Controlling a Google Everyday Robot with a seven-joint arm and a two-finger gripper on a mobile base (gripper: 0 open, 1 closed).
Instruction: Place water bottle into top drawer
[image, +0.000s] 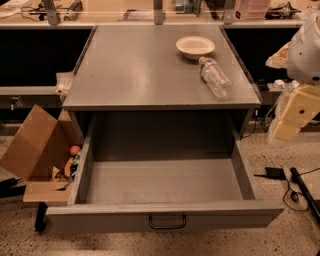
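Camera view: top drawer (225, 216) pulled open, near side.
Water bottle (215, 76): lying on counter (135, 70), far right, just beside white bowl (195, 46).
Hand (292, 116): right of counter, apart from bottle; grip open.

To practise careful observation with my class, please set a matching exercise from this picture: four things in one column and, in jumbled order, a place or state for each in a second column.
Column one
1. water bottle
2. white bowl
3. top drawer
4. claw

Column two
a. pulled open at the front
b. lying on its side on the cabinet top
c. off to the right of the cabinet, touching nothing on it
d. upright near the back of the cabinet top

Pairs: 1-b, 2-d, 3-a, 4-c
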